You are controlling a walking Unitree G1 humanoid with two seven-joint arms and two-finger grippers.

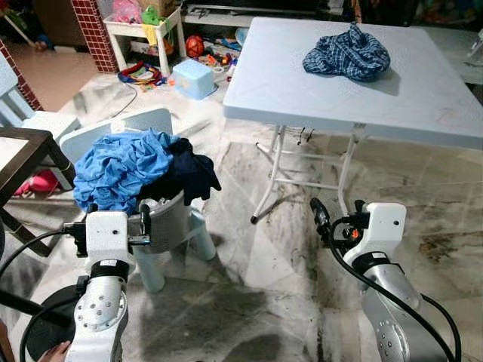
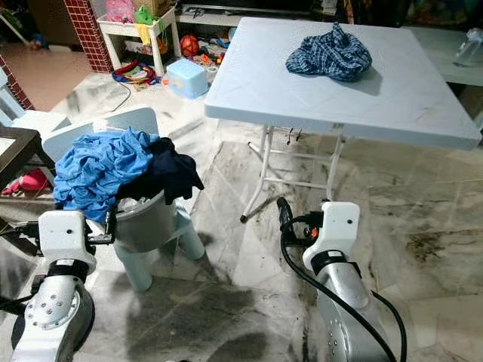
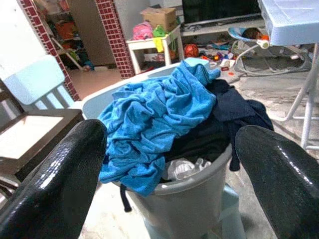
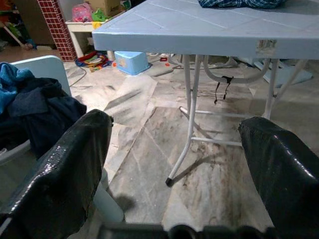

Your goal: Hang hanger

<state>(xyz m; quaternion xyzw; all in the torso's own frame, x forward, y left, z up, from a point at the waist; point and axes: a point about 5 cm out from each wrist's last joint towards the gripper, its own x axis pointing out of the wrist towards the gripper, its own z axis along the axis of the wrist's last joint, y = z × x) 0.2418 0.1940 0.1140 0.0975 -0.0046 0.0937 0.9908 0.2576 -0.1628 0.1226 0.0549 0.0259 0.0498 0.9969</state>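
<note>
A grey laundry basket point(image 1: 172, 220) stands on a pale blue child's chair point(image 1: 143, 121) just ahead on my left. It is heaped with a bright blue garment point(image 1: 119, 167) and a dark navy one point(image 1: 193, 172). My left gripper point(image 3: 172, 132) is open, held low right in front of the basket with nothing between its fingers. A crumpled blue plaid shirt point(image 1: 347, 54) lies on the white folding table point(image 1: 287, 83) ahead on the right. My right gripper point(image 4: 174, 122) is open and empty, pointing at the table's legs point(image 4: 191, 124).
A dark wooden table point(image 1: 23, 154) stands at the far left beside the chair. Toys, a light blue box point(image 1: 194, 78) and a white shelf point(image 1: 143, 30) crowd the floor behind, next to a brick pillar point(image 1: 94, 30). Marble floor point(image 1: 249, 264) lies between chair and table.
</note>
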